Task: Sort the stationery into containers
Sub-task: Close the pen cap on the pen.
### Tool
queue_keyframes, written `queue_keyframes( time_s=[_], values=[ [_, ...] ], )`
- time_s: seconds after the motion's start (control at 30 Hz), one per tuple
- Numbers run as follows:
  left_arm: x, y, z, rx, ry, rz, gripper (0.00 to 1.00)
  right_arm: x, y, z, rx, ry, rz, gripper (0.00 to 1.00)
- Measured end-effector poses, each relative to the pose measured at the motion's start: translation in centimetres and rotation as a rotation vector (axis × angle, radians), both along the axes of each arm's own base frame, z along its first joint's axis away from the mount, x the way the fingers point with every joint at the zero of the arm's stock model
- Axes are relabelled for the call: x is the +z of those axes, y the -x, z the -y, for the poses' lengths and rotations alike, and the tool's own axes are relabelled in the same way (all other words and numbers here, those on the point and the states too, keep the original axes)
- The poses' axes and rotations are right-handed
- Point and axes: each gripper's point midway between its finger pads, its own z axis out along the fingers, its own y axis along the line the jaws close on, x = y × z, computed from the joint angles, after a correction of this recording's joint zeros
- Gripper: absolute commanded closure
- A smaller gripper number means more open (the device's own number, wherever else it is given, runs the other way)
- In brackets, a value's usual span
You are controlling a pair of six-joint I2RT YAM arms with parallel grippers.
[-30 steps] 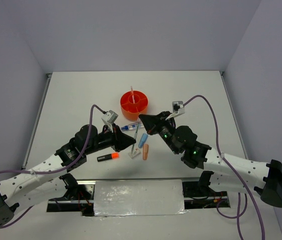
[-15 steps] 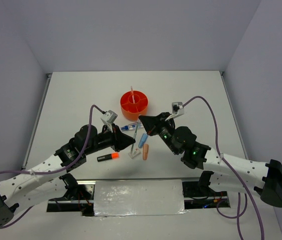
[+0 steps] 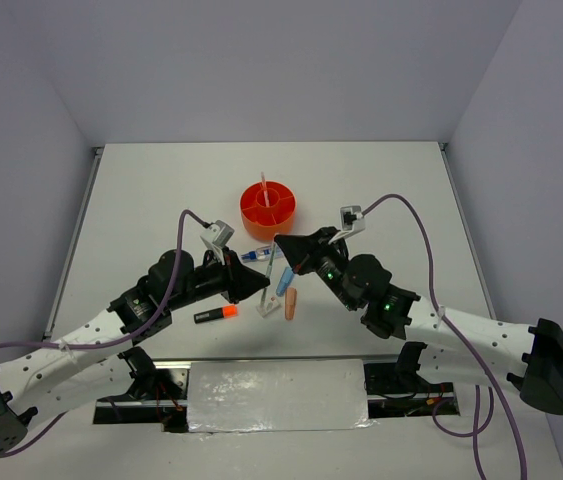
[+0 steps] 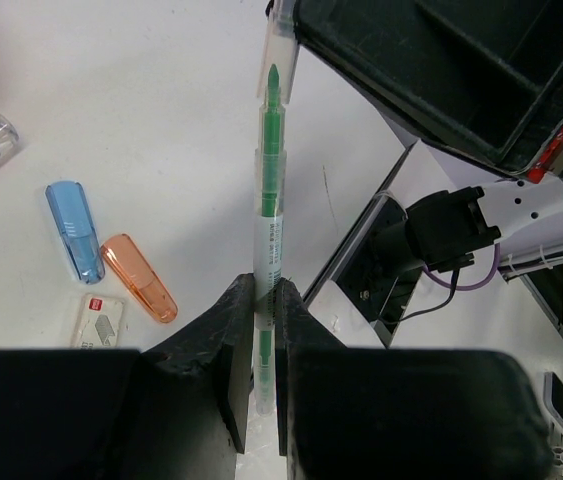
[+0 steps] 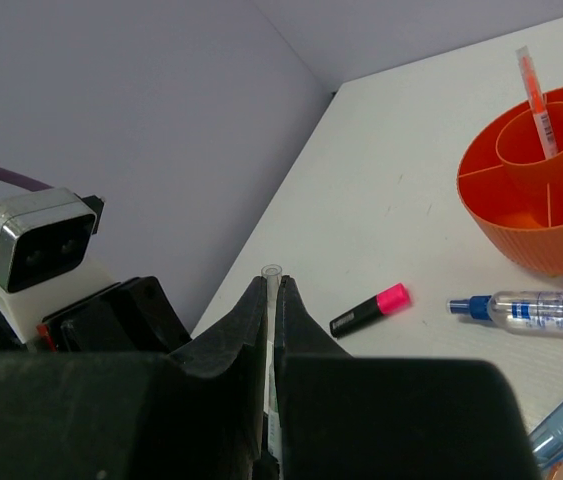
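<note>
A thin clear pen with green ink point(image 4: 269, 150) is gripped at both ends. My left gripper point(image 4: 264, 292) is shut on its lower part. My right gripper point(image 5: 272, 284) is shut on its upper end. In the top view the pen point(image 3: 269, 272) runs from my left gripper point(image 3: 262, 288) to my right gripper point(image 3: 281, 243), well above the table. The round orange tub point(image 3: 267, 208) stands behind them with an orange pen point(image 5: 533, 95) upright in its centre cup. A blue-clear marker point(image 5: 541, 310), a blue highlighter point(image 4: 74, 243), a salmon highlighter point(image 4: 138, 292) and a white eraser point(image 4: 98, 322) lie on the table.
A black highlighter with an orange cap point(image 3: 216, 316) lies near my left arm. Grey walls close in the table on three sides.
My right gripper has edged slightly left at the pen's upper end. My left arm and the pen have hardly moved.
</note>
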Motion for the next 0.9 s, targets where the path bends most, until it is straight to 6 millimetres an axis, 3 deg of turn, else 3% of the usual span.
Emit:
queue_keyframes(
  time_s=[0.6, 0.77, 0.9],
  values=[
    [0.1, 0.0, -0.4, 0.016, -0.007, 0.007, 1.0, -1.2, 0.9, -0.7, 0.063, -0.049, -0.037, 1.0],
    [0.5, 0.0, -0.5, 0.012, -0.013, 0.03, 1.0, -2.0, 1.5, -1.0, 0.101, -0.066, -0.048, 0.93],
    [2.5, -0.3, -0.3, 0.008, 0.016, 0.089, 1.0, -4.1, 2.4, -1.3, 0.149, -0.034, -0.078, 0.79]
  ],
)
